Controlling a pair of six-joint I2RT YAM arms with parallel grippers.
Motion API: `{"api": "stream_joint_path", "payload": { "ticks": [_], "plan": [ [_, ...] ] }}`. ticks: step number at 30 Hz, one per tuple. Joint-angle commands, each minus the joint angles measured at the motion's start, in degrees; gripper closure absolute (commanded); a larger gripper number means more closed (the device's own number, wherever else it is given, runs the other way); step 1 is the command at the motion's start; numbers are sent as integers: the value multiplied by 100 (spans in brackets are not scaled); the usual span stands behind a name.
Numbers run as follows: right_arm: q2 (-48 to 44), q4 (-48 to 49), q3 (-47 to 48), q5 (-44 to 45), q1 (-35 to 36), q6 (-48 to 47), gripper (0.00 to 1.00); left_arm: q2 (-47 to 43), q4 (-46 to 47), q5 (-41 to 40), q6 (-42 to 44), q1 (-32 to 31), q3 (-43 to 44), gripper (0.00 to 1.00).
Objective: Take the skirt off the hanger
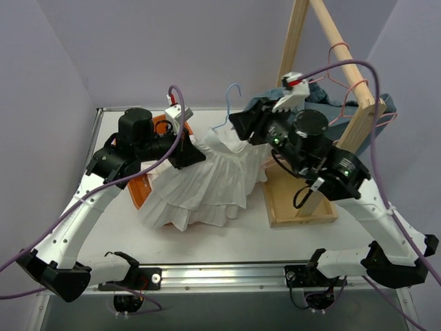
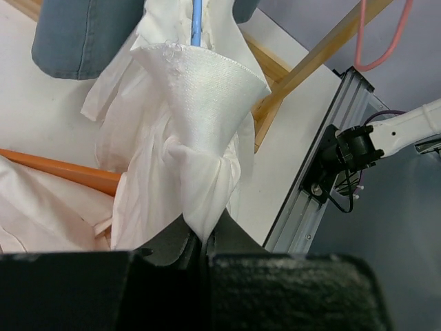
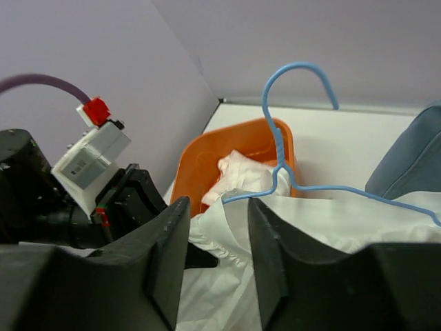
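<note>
The skirt is plain white. Its hanger is light blue. The bin at the left is orange, the far garment slate blue, the rack pale wood, the worktop white.

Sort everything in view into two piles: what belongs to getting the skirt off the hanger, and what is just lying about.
For the job:
white skirt
blue hanger
left claw, shut on the skirt
right claw, open

Lying about:
orange bin
wooden rack
pink hanger
blue-grey garment
</note>
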Motion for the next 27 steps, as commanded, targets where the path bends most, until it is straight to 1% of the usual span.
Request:
{"api": "stream_joint_path", "payload": {
  "ticks": [1,5,10,19,23,27],
  "plan": [
    [49,722,-197,-302,72,254,63,-347,-57,-1,172,38,-18,98],
    [94,855,-443,-276,90,360,58,-559,-268,122,145,29,87,98],
    [41,793,-619,-74,116,369,57,-796,-471,341,137,29,105,98],
    [199,679,-505,58,125,290,58,-1060,48,921,-338,38,-422,98],
    [287,749,-627,-29,125,333,61,-1051,127,984,-426,29,-352,98],
    [313,767,-760,75,221,360,62,-920,136,940,-505,29,-106,98]
  ]
}}
